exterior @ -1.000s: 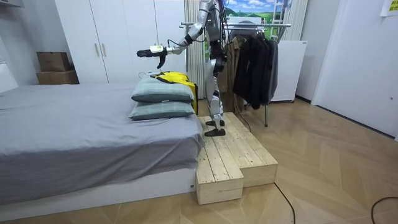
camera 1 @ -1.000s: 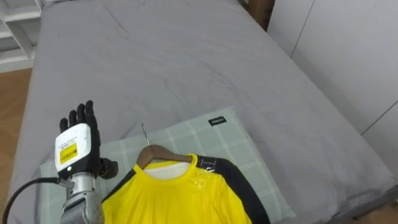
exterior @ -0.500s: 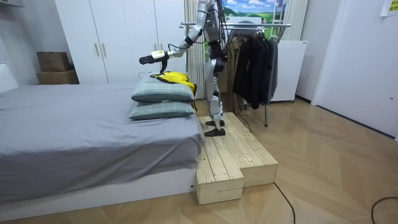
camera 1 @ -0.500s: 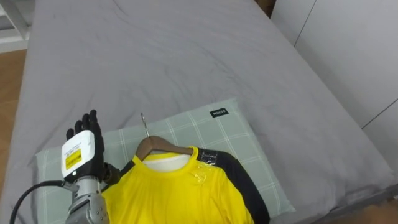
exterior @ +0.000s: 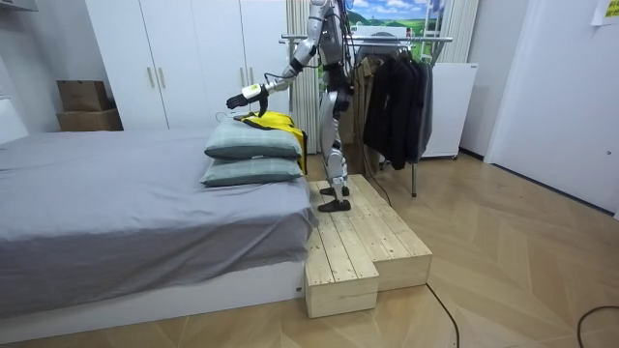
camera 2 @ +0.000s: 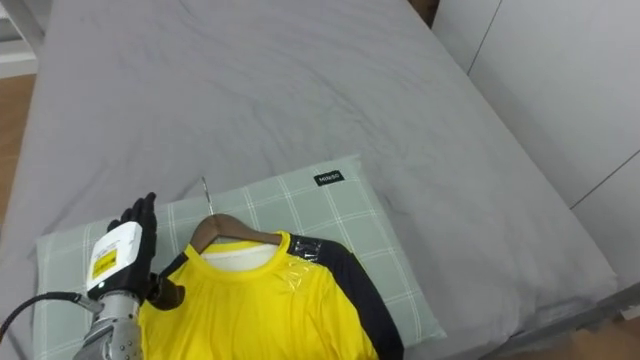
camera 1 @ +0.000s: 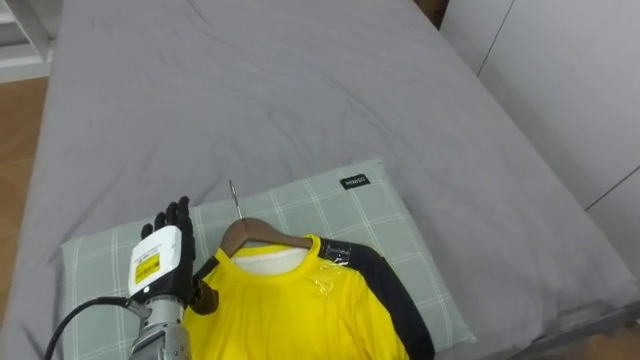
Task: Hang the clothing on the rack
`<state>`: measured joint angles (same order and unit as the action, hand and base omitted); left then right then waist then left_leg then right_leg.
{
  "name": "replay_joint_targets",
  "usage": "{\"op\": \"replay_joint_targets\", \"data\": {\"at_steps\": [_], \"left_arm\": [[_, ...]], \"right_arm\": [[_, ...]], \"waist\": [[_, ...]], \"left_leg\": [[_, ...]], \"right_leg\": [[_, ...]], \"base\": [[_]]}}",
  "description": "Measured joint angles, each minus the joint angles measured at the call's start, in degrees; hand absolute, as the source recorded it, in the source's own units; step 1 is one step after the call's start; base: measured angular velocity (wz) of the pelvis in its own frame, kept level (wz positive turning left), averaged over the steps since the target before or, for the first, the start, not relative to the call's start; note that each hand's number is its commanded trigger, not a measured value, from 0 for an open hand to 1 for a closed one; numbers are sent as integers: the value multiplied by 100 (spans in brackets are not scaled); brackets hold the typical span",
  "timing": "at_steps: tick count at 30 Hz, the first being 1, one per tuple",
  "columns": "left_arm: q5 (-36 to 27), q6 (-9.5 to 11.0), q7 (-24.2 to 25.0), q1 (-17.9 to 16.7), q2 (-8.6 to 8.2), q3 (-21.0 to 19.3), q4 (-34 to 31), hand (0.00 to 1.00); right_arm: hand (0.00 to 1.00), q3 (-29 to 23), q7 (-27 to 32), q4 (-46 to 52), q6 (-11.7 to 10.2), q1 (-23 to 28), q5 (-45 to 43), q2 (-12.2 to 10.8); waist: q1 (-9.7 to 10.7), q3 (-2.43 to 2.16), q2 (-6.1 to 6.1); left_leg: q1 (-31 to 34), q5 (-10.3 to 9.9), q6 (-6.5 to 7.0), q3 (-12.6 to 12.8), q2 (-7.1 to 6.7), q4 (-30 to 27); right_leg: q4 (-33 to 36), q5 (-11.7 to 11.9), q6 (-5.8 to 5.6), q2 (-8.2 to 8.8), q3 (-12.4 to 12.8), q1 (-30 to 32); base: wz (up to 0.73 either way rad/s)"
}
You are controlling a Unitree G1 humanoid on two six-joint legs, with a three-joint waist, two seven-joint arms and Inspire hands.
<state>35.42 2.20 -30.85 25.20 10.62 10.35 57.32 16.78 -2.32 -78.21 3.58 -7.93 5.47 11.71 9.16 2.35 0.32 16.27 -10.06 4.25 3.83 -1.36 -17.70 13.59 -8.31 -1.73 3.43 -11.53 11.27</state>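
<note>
Bedside pillow [camera 1: 330, 205], lower left: left hand [camera 1: 160, 262], fingers relaxed, has dropped beside the shirt [camera 1: 290, 310] hanger [camera 1: 256, 232]; grasp pending.

Wooden hanger [camera 1: 262, 234], smooth yellow cloth shirt [camera 1: 300, 315].

Shirt [camera 1: 300, 310] on pillow [camera 1: 380, 220], near end of bed [camera 1: 250, 90]
Hanger [camera 1: 255, 233] sits at the shirt's far end, left hand [camera 1: 165, 260] just left of it, over the pillow.

Yellow shirt [camera 1: 290, 310] cut off at the 6 o'clock edge, wooden hanger [camera 1: 262, 235] arms visible above its collar, pillow [camera 1: 330, 215] partly covered, left hand [camera 1: 165, 262] palm unseen at 8 o'clock
</note>
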Motion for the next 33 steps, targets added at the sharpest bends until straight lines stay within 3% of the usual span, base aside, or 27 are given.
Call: {"op": "replay_joint_targets", "data": {"at_steps": [4,8,15,25,33], "left_arm": [[-2,0,11,0,-1,0,-5,0],[-1,-2,14,-1,-31,12,-10,0],[-119,-60,63,-31,-84,20,1,0],[-216,-107,282,-151,-145,63,383,0],[-234,-101,280,-136,-117,138,476,0]], "right_arm": [[0,0,40,-2,1,25,171,3],[0,7,30,-17,18,49,293,20],[0,5,34,-41,24,68,356,51],[0,3,38,-62,18,61,378,38],[0,113,87,-57,-45,0,561,-44]], "waist": [[-3,-6,2],[-19,-66,21],[-23,-115,78],[-14,-99,53],[22,-16,-83]], "left_leg": [[-4,7,11,-5,-8,0],[-41,16,26,-18,-25,35],[-109,50,46,-7,-27,129],[-163,94,29,11,-21,206],[89,109,23,16,-2,172]], "right_leg": [[4,0,0,9,-14,-6],[14,4,7,24,-16,-25],[15,34,51,24,-6,-63],[85,38,57,19,25,-32],[97,51,79,6,15,205]], "base": [[0],[0],[0],[-1],[0]]}}
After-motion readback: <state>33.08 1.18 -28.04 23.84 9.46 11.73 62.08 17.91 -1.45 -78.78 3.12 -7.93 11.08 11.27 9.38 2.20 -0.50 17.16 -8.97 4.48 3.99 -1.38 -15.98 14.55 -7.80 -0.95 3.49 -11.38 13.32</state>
